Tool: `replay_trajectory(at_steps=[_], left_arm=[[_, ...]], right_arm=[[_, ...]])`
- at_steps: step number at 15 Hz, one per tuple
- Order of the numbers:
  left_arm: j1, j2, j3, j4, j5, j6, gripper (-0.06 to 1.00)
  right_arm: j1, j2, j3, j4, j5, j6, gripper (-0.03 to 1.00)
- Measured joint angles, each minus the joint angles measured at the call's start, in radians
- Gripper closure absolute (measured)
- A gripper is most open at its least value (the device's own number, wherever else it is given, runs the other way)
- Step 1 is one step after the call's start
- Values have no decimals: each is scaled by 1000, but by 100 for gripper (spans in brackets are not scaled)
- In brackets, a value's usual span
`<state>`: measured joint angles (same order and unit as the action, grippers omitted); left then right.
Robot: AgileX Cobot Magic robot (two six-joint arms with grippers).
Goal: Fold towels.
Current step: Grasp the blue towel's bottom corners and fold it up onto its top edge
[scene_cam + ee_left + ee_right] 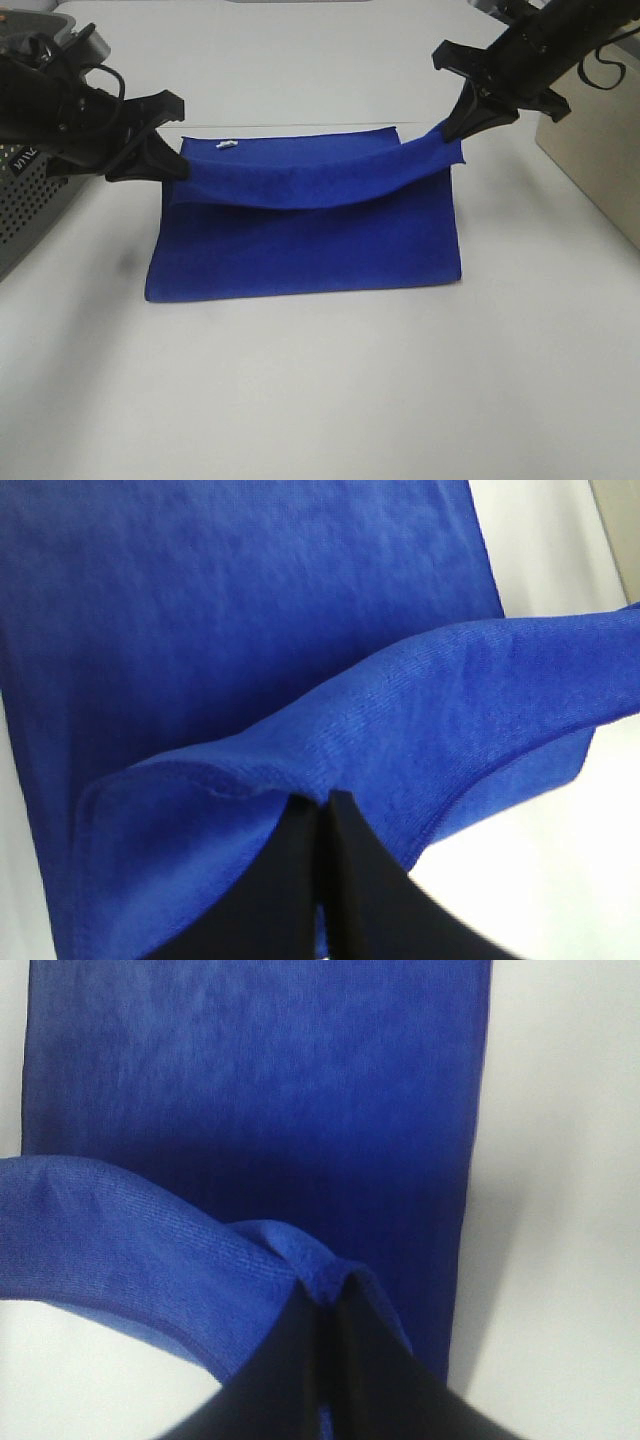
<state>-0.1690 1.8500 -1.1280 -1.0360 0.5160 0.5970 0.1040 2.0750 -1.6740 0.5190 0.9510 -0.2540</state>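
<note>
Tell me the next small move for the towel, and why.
Probably carry both grippers on toward the towel's far edge before lowering them, so the held edge lies flat. The left gripper and right gripper each pinch a corner of the blue towel above its far side. The held edge sags between them above the flat layer, near the white tag, while its ends hang raised.

We saw a white table [320,400] filling most of the overhead view, its surface plain and matte. At its left edge stood a grey metal case [22,210] with a perforated side and some white lettering too small for us to read. At the right edge sat a beige cardboard box [600,160], partly cut off by the frame.
</note>
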Motion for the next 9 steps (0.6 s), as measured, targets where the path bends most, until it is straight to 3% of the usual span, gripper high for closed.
replay_trajectory(at_steps=[5,9], left_arm=[[3,218,-340,202,-11,-180,94],[28,335,-519,248,-32,-210,94]], right_arm=[[0,312,-472,-8,95,75,97],[0,453,-682,-5,89,102,97]])
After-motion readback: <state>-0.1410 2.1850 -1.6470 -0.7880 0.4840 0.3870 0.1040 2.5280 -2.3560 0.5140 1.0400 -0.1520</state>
